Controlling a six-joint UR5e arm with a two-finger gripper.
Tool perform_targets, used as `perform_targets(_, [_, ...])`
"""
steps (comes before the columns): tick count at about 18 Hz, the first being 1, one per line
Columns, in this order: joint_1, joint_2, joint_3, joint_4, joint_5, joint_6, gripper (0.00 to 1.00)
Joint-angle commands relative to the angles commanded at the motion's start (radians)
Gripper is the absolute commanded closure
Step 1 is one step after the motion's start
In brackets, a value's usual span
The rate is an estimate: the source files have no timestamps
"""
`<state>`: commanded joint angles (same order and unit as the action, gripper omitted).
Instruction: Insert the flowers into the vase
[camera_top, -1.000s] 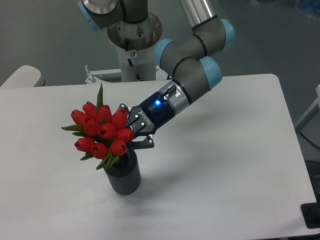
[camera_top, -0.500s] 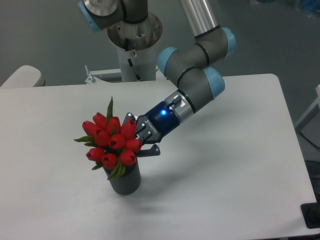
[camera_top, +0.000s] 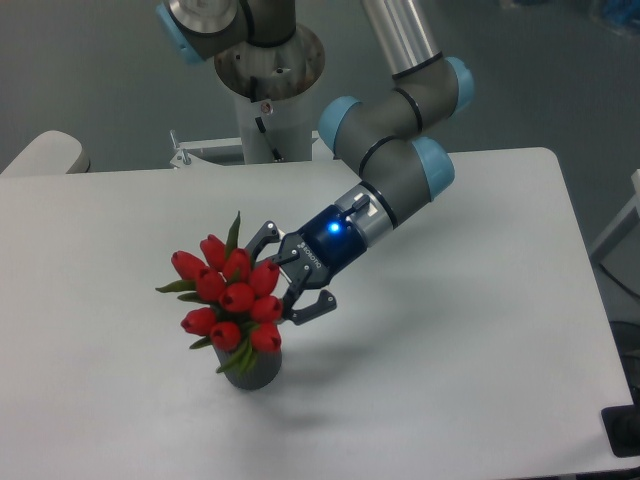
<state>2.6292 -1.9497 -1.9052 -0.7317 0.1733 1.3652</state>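
The flowers (camera_top: 226, 296), a tight bunch of red tulip buds with green leaves, stand in the vase (camera_top: 260, 372). The bunch leans a little to the left. The vase is a short dark grey cylinder near the front of the table, and only its lower part shows under the buds. My gripper (camera_top: 285, 276) is right beside the bunch on its right, just above the vase's mouth. Its jaws are spread apart, one finger (camera_top: 264, 234) above the buds and one (camera_top: 318, 305) below to the right. The stems are hidden.
The white table (camera_top: 450, 330) carries only the vase. The arm's base (camera_top: 268, 80) stands behind the table's far edge. A pale rounded object (camera_top: 45, 152) sits at the far left. A dark object (camera_top: 625, 432) shows past the front right corner.
The flowers have moved right and sunk lower, so the bunch now covers most of the vase. The gripper came along with them and its fingers have spread wider.
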Motion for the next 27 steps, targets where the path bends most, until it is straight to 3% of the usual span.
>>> perform_targets(10, [0.023,0.005,0.002,0.002,0.006,0.012,0.0])
perform_targets(17, [0.104,0.025,0.002,0.002,0.02,0.075,0.0])
perform_targets(22, [0.153,0.066,-0.044,0.005,0.023,0.112,0.0])
perform_targets(25, [0.163,0.087,-0.035,0.006,0.131,0.11,0.0])
perform_targets(27, [0.166,0.109,0.01,0.005,0.242,0.098,0.0])
